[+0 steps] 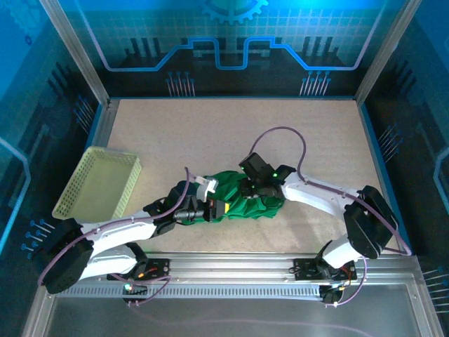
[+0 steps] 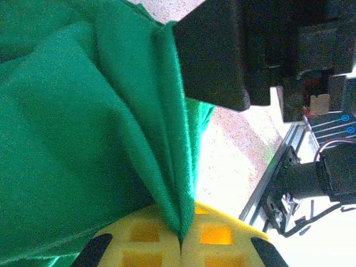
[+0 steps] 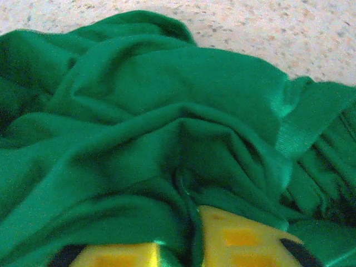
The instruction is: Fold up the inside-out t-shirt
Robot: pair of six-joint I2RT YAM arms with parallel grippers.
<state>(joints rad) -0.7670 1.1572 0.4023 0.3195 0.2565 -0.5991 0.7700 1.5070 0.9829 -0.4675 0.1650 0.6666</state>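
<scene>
**Left gripper clamped on shirt, right closing**

Shirt [image 1: 242, 202] lies bunched on the table [image 1: 210, 133], near-centre, well right of the basket [image 1: 98, 184]. Left gripper [image 2: 181, 238] is clenched on a fold at its left end. Right gripper [image 3: 186, 245] is closing on a fold on its right side.

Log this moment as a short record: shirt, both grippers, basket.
t-shirt: bright green, crumpled in a heap, not yet folded, on the near half of the table
left gripper: shut, pinching a fold of the t-shirt
right gripper: closing on a ridge of the t-shirt
plastic basket: pale yellow-green, perforated, at the table's left, apart from the t-shirt
</scene>
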